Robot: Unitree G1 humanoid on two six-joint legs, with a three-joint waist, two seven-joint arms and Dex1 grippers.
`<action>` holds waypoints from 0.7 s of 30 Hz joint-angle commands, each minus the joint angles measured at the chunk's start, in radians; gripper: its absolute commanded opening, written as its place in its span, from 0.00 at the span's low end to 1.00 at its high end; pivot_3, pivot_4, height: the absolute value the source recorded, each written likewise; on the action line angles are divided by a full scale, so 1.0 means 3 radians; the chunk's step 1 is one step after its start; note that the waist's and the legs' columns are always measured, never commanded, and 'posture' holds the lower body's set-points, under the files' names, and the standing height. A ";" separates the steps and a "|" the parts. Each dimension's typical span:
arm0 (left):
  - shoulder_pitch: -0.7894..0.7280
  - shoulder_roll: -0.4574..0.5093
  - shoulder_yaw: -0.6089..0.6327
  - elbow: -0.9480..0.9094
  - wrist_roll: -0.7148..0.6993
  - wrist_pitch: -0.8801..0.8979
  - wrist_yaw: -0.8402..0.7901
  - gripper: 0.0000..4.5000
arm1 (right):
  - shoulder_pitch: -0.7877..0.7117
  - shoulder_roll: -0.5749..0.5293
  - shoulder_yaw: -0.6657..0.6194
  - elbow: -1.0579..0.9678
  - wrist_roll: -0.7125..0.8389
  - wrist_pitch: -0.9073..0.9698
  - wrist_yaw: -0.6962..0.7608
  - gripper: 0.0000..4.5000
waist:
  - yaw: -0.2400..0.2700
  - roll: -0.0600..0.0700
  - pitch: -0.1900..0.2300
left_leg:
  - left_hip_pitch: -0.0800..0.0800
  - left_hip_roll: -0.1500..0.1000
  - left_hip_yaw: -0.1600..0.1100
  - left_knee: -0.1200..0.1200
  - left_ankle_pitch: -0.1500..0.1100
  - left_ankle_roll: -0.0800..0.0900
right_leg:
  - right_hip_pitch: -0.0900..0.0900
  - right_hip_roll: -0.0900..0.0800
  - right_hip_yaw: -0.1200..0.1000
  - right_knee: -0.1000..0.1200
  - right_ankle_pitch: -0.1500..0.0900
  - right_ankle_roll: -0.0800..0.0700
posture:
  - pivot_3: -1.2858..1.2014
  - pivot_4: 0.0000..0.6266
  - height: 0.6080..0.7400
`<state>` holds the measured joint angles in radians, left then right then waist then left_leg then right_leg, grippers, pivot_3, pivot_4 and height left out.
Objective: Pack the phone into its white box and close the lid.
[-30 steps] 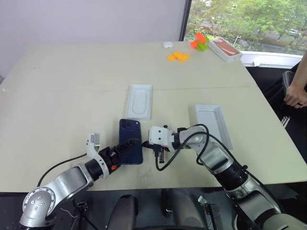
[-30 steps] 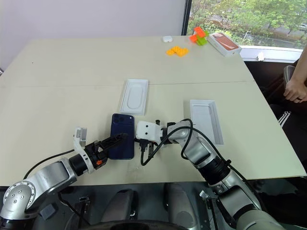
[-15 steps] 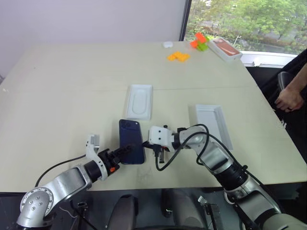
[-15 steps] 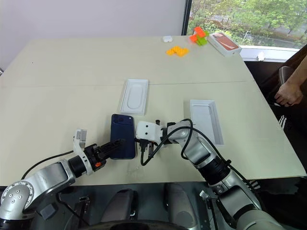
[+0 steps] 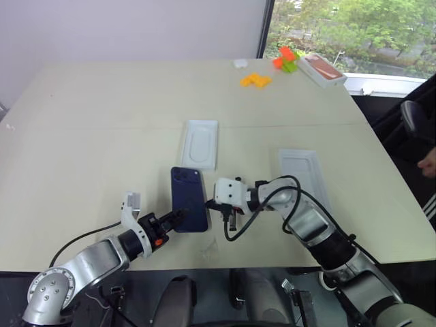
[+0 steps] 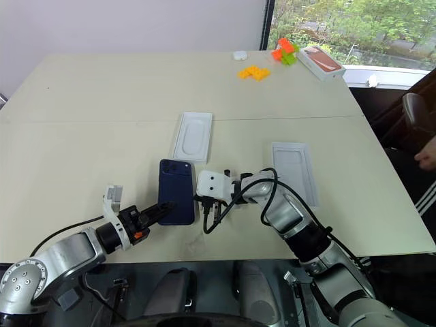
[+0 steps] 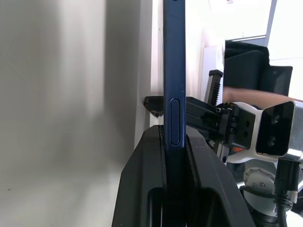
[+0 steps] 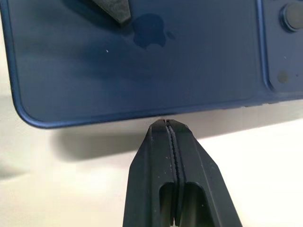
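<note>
My left gripper has closed since a second ago: then its fingers stood apart around the phone; now they are clamped on the phone's long left edge, one finger above and one below, as the left wrist view shows. My right gripper has its fingers pressed together, empty, with the tips just beside the phone's long right edge and its raised underside.

Meaning for the task: I judge the grasp as made, the lift and transfer as not yet done. The phone lies back-up near the front edge of the bench, about midway along it, with the camera bump at its far end.

Count of items:
- One phone.
- One white insert with an oval recess, just beyond the phone toward the bench centre.
- One shallow white tray, toward the right edge of the bench; I cannot tell whether it is the white box or the lid.
- One orange-topped box, at the far right corner.
- Two clusters of small coloured pieces, near that corner.
</note>
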<state>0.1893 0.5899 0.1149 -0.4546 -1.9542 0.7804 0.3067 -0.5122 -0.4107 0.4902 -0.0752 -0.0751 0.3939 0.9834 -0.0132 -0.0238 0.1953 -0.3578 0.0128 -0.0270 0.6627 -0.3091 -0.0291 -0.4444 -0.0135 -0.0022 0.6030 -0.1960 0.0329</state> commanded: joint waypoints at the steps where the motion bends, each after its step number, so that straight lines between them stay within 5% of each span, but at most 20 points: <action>1: 0.0044 0.0017 0.0199 -0.0194 -0.0060 -0.0029 -0.0186 0.02 | -0.0084 -0.0106 -0.0179 -0.0052 -0.0021 -0.0025 -0.0078 0.00 | 0.0000 0.0000 0.0000 | 0.0000 0.0000 0.0000 0.0000 0.0000 0.0000 | 0.0000 0.0000 0.0000 0.0000 0.0000 0.0000 | 0.52 0.24 0.95; 7: 0.0174 0.0046 0.0476 -0.0290 -0.0060 -0.0093 -0.0366 0.02 | -0.0235 -0.0173 -0.0364 -0.0037 0.0074 0.0037 -0.0125 0.00 | -0.0007 0.0001 0.0002 | -0.0003 0.0000 0.0002 0.0000 0.0000 0.0000 | -0.0001 0.0001 0.0000 -0.0004 0.0000 0.0000 | 0.52 0.24 0.95; 10: 0.0196 0.0078 0.0728 -0.0139 -0.0060 -0.0147 -0.0392 0.00 | -0.0373 -0.0142 -0.0421 -0.0039 0.0201 0.0137 -0.0028 0.18 | -0.0011 0.0002 0.0003 | -0.0002 0.0002 0.0001 -0.0003 0.0000 0.0001 | -0.0002 0.0006 -0.0001 -0.0005 0.0000 0.0000 | 0.52 0.24 0.95; 15: 0.0117 0.0218 0.0888 0.0057 -0.0060 -0.0093 -0.0418 0.00 | -0.0675 0.0065 -0.0311 0.0415 0.0063 -0.0137 -0.0174 0.74 | -0.0013 0.0002 0.0003 | -0.0002 0.0004 0.0001 -0.0004 0.0000 0.0001 | -0.0002 0.0007 -0.0002 -0.0005 0.0001 -0.0001 | 0.52 0.24 0.95; 21: 0.0109 0.0287 0.0933 0.0167 -0.0060 -0.0055 -0.0455 0.00 | -0.0950 0.0251 -0.0241 0.1031 -0.0016 -0.0444 -0.0188 0.74 | -0.0003 0.0002 0.0003 | -0.0008 0.0003 0.0003 -0.0004 0.0000 0.0001 | -0.0003 0.0002 -0.0002 -0.0011 0.0008 -0.0012 | 0.52 0.24 0.95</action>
<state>0.2308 0.6640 0.3526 -0.3810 -1.9535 0.7598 0.1975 -0.7555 -0.3540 0.4226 0.2002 -0.0741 0.3064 0.9314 -0.0141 -0.0231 0.1964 -0.3610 0.0135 -0.0262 0.6615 -0.3092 -0.0290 -0.4457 -0.0132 -0.0027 0.5994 -0.1932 0.0287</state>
